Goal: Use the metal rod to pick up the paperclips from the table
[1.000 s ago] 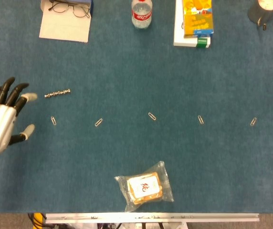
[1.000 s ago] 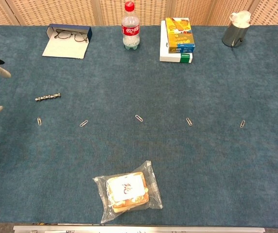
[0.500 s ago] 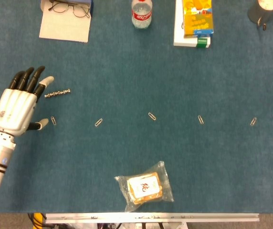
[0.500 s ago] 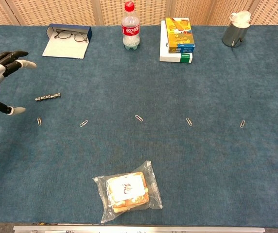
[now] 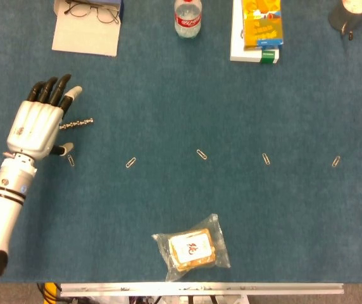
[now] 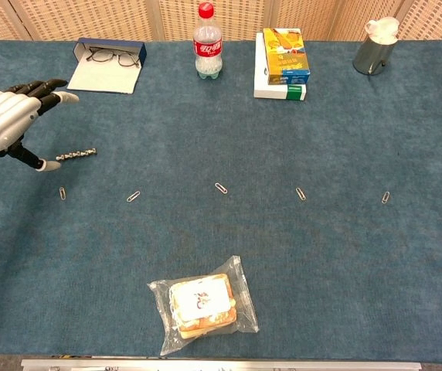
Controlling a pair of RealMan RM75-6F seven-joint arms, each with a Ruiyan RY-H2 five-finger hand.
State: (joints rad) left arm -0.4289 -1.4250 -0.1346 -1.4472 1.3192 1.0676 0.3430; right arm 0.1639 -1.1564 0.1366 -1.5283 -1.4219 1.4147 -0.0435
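Observation:
A short beaded metal rod [image 5: 76, 123] [image 6: 77, 155] lies on the blue table at the left. My left hand [image 5: 40, 121] [image 6: 8, 124] hovers open over the rod's left end, fingers spread and pointing away, thumb near the leftmost paperclip [image 5: 71, 159] [image 6: 62, 192]. Several paperclips lie in a row across the table, among them one [image 5: 131, 163] [image 6: 134, 196] left of centre, one [image 5: 201, 154] [image 6: 220, 188] in the middle and one [image 5: 336, 161] [image 6: 385, 197] at the far right. My right hand is not visible in either view.
A bagged snack [image 5: 193, 248] [image 6: 201, 303] lies near the front edge. At the back stand glasses on a case [image 5: 87, 25], a water bottle [image 5: 188, 17], stacked boxes [image 5: 258, 30] and a metal cup [image 6: 373, 48].
My left hand has moved in from the left edge, forward and rightward, and now hovers over the rod's left end. The rod and paperclips have not moved.

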